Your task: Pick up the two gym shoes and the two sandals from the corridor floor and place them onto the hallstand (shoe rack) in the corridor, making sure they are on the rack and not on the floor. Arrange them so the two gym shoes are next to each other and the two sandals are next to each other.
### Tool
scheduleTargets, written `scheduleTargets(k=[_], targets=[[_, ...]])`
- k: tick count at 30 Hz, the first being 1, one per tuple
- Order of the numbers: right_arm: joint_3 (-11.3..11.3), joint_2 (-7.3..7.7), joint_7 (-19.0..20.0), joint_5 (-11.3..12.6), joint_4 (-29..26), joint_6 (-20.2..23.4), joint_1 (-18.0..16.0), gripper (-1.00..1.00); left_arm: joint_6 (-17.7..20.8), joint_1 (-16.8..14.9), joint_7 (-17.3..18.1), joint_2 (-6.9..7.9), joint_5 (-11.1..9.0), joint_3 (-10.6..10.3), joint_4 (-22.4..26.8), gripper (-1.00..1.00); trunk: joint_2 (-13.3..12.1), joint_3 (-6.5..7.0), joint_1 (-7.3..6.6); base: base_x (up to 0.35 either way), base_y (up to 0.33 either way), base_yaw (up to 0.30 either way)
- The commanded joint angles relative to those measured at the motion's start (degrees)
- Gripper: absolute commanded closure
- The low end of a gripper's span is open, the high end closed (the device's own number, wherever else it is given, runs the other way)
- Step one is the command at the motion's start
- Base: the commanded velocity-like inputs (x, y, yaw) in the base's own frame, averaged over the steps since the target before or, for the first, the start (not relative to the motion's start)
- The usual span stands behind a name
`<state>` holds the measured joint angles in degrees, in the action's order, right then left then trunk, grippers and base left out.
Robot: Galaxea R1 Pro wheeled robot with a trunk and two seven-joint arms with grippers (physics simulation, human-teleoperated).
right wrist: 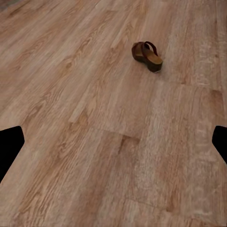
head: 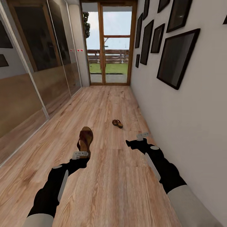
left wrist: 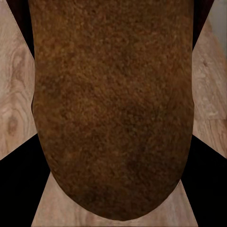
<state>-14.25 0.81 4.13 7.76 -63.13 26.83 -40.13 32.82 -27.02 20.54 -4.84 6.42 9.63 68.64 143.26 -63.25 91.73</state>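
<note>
Head view: left hand (head: 82, 154) holds brown sandal (head: 85, 138).

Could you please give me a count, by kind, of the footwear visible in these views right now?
Sandals: 2, one in the left gripper as held sandal, one as floor sandal on the corridor floor.
Gym shoes: 0 visible.
Total: 2.

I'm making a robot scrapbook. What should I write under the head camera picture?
Robot in a corridor: left gripper holds one brown sandal, open right gripper waits, second sandal lies ahead on the wood floor.
</note>
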Motion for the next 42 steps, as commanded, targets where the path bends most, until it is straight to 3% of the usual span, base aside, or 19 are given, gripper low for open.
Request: scheduleTargets(k=[1, 42], targets=[[-0.13, 0.01, -0.06, 0.62, -0.06, 0.18, -0.03, -1.00, 0.22, -0.01, 0.56, -0.08, 0.52, 0.21, 0.09, 1.00, 0.02, -0.05, 0.02, 0.348, -0.094, 0.000], [-0.28, -0.06, -0.21, 0.33, -0.15, -0.03, -0.03, -1.00, 0.20, -0.02, 0.56, -0.08, 0.52, 0.21, 0.09, 1.00, 0.02, -0.05, 0.02, 0.347, -0.013, 0.000]])
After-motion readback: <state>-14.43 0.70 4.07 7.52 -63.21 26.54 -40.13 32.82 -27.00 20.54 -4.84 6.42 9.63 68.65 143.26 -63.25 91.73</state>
